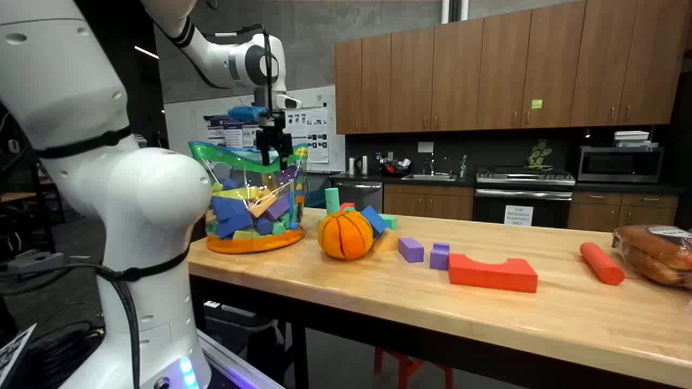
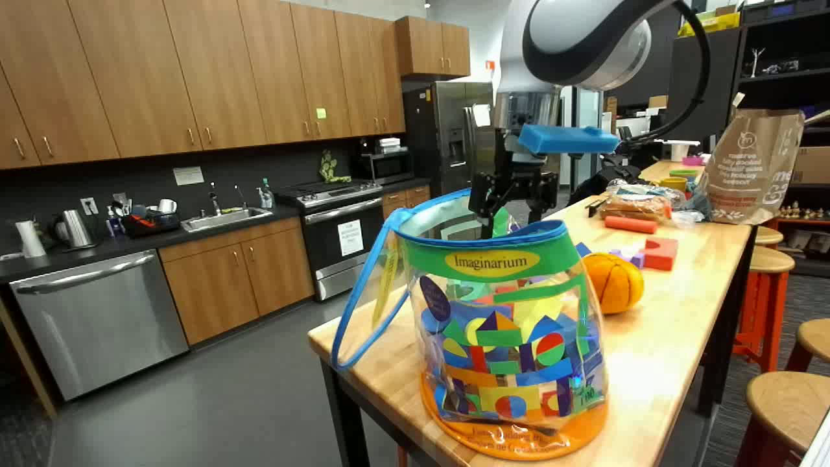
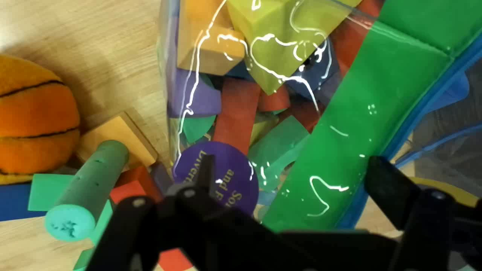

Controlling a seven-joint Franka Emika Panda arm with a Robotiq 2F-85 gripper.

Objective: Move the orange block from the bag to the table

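The bag [image 1: 257,243] is clear plastic with a green band, blue rim and orange base. It stands upright, full of colored blocks, and also shows in an exterior view [image 2: 519,441] and the wrist view [image 3: 376,109]. A light orange block [image 1: 263,203] lies among them behind the plastic and shows in the wrist view [image 3: 211,49]. The bag stands on the wood table [image 1: 389,281]. My gripper [image 1: 274,163] points down at the bag's rim, fingers apart with no block between them. In the wrist view its fingers [image 3: 293,171] span the green band; one tip is beside the blue rim.
An orange ball [image 1: 346,235] sits beside the bag. Around it are a green cylinder [image 1: 332,200], a blue block [image 1: 374,219] and another light orange block [image 1: 386,241]. Purple blocks [image 1: 412,250], a red arch [image 1: 492,274], a red cylinder [image 1: 601,263] and packaged bread [image 1: 654,254] lie farther along.
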